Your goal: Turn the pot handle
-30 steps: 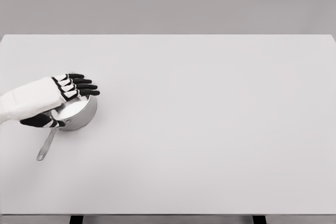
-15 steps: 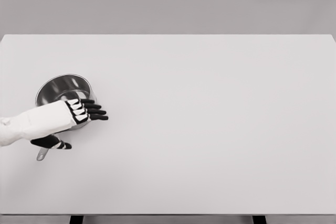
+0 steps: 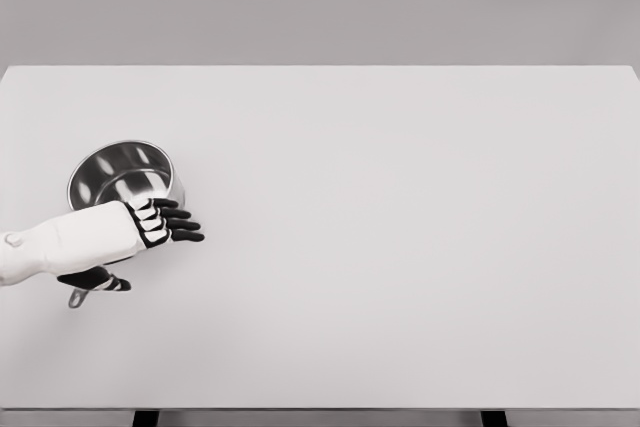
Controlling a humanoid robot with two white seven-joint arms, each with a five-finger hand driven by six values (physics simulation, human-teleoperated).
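The left hand [image 3: 150,227], fingers stretched flat and holding nothing, hovers over the pot's [image 3: 122,172] near rim. The handle [image 3: 76,297] pokes out beneath it, toward the table's [image 3: 400,247] front edge. Better to settle onto that handle squarely before sweeping sideways.

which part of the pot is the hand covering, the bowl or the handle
The handle: the left hand lies across it, leaving only its tip showing, while the pot bowl sits open behind the hand.

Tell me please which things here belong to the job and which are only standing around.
Belongs to the job:
- pot
- pot handle, mostly hidden under the arm
- left hand

Only standing around:
- table
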